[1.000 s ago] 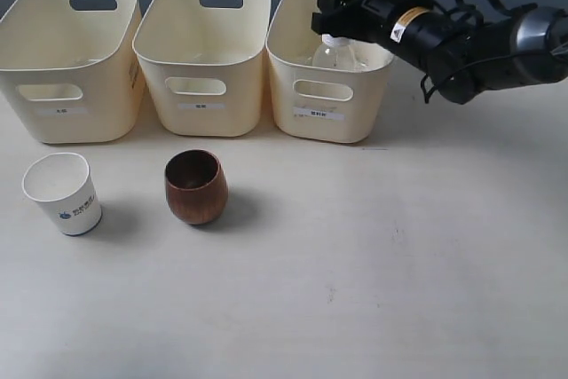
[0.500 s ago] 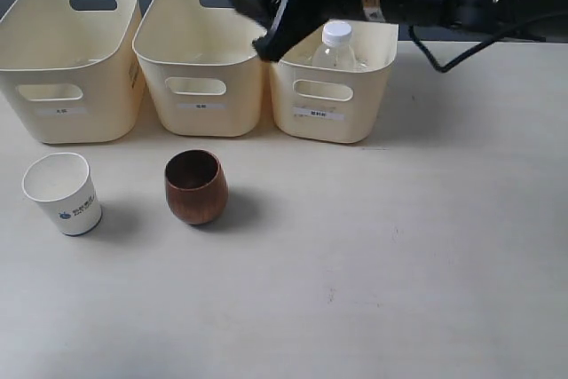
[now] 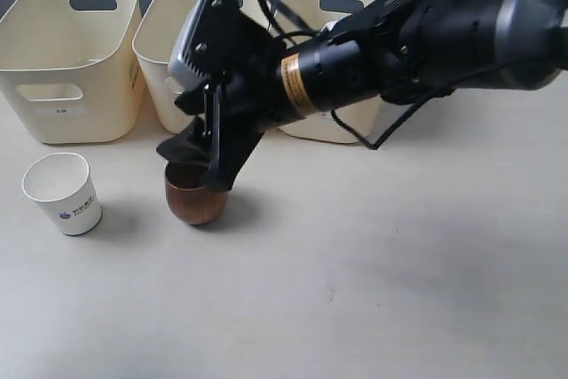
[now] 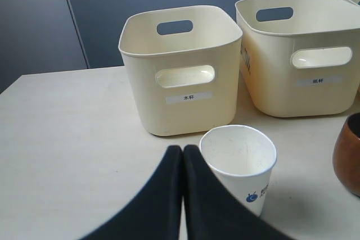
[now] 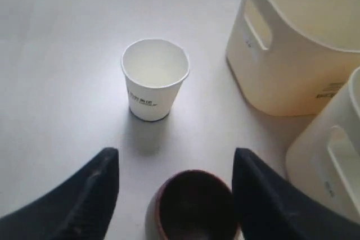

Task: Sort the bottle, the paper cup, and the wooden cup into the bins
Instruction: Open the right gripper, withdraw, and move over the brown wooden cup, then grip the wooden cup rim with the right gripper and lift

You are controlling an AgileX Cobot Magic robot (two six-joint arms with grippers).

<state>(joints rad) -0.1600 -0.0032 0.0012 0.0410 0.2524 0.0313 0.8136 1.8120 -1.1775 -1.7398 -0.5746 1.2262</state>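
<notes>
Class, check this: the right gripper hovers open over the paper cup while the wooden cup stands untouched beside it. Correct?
Not quite. The cups are swapped: the open right gripper hovers over the wooden cup, and the paper cup stands untouched beside it. The right wrist view shows this.

The bins [image 3: 80, 86] look like smooth cream plastic with a soft sheen; the paper cup [image 3: 62, 193] is matt white paper; the wooden cup [image 3: 193, 203] shows dark, satiny wood grain. The table [image 3: 399, 290] is pale and matt; the right gripper [image 5: 174, 186] has matt black fingers.
</notes>
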